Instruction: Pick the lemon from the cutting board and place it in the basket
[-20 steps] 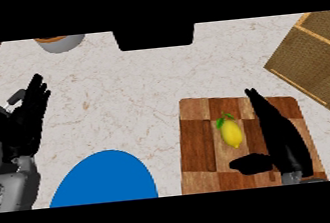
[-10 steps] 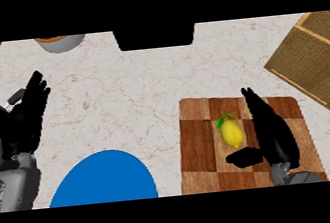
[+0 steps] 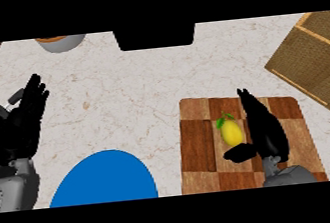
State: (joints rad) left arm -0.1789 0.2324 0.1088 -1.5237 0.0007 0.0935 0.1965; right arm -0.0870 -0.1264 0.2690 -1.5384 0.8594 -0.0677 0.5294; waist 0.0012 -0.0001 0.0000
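Your lemon (image 3: 232, 132) lies on the board (image 3: 201, 145), near its middle, with its long axis running 12 to 6 and a small green leaf at the 12 end. The right hand (image 3: 262, 126) is just beside it, on its 3 o'clock side, fingers stretched straight toward 12 and roughly parallel to the lemon's axis. The thumb (image 3: 240, 152) sticks out toward 9 and sits just below the lemon's 6 o'clock end. So the hand is open and holds nothing: fingers along one flank, thumb under the near tip, and you cannot tell from this view whether either touches the fruit.

From the hand, the lemon lies at 9, close in. That is the relation your next move turns on. I judge that the grasp is being set up but not closed; you would need the fingers to curl over the lemon from the 3 side while the thumb comes up against the opposite flank, across the short axis. The risk, as I read it, is the lemon rolling toward 9 if the fingers nudge it first.

The right hand is far nearer than the left hand (image 3: 24, 122), which rests open, fingers up, at the view's 9 o'clock edge.

The basket (image 3: 318, 58) sits at about 1 o'clock from the lemon, off the board's far right corner, well apart from it.
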